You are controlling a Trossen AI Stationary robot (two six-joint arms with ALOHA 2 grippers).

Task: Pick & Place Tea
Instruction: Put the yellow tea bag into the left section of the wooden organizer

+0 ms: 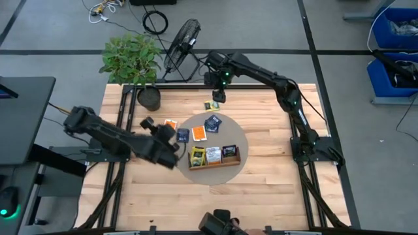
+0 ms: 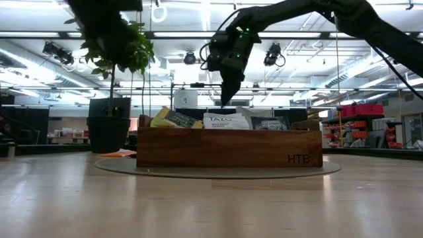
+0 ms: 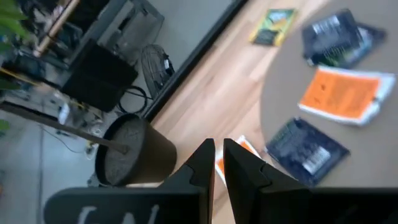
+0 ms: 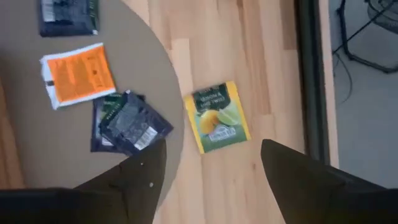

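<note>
Grey floor with a fan, blue bins and ceiling lights.

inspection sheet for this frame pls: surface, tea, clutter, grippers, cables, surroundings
Surface: wooden table with round grey mat.
Job's things: tray holds packets; loose packets on the mat; yellow packet off the mat, on bare wood.
Clutter: potted plant at the far left corner.
Grippers: right gripper open above the yellow packet; left gripper shut, near the pot.
Cables: cable coil on the floor.
Surroundings: fan, blue bins.
</note>
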